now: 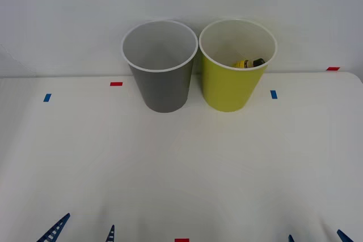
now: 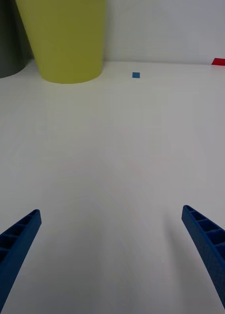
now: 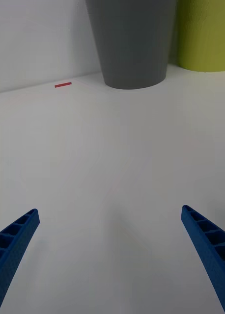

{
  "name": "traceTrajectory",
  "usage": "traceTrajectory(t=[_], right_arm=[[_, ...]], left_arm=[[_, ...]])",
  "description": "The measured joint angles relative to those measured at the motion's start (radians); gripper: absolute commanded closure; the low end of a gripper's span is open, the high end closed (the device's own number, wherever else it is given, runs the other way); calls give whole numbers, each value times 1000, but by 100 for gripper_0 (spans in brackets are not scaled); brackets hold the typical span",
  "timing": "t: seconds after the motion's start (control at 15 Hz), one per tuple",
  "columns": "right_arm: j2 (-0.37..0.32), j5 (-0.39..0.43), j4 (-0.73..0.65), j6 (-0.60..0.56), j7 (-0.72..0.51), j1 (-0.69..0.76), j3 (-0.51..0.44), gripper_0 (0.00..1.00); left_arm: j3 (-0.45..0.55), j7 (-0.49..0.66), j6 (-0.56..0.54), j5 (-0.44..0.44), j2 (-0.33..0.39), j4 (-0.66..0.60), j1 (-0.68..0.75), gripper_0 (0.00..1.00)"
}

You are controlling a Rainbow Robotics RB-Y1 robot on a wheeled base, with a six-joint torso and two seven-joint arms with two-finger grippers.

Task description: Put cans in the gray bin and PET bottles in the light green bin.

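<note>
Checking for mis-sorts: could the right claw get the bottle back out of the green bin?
Probably not easily: the bottle lies deep inside the green bin, walled in; the open right claw must come from above.

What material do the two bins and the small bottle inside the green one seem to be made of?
The gray bin and the light green bin look like matte plastic or coated paper: smooth, even walls, thin white rims. The bottle lying inside the green bin looks like plastic with a yellow label and black cap, though little of it shows.
</note>
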Motion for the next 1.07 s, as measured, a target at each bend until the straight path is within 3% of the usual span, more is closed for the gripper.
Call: traceTrajectory(t=[1.07], right_arm=[[0, 0, 0, 0, 0, 0, 0, 0]], left_arm=[[0, 0, 0, 0, 0, 0, 0, 0]])
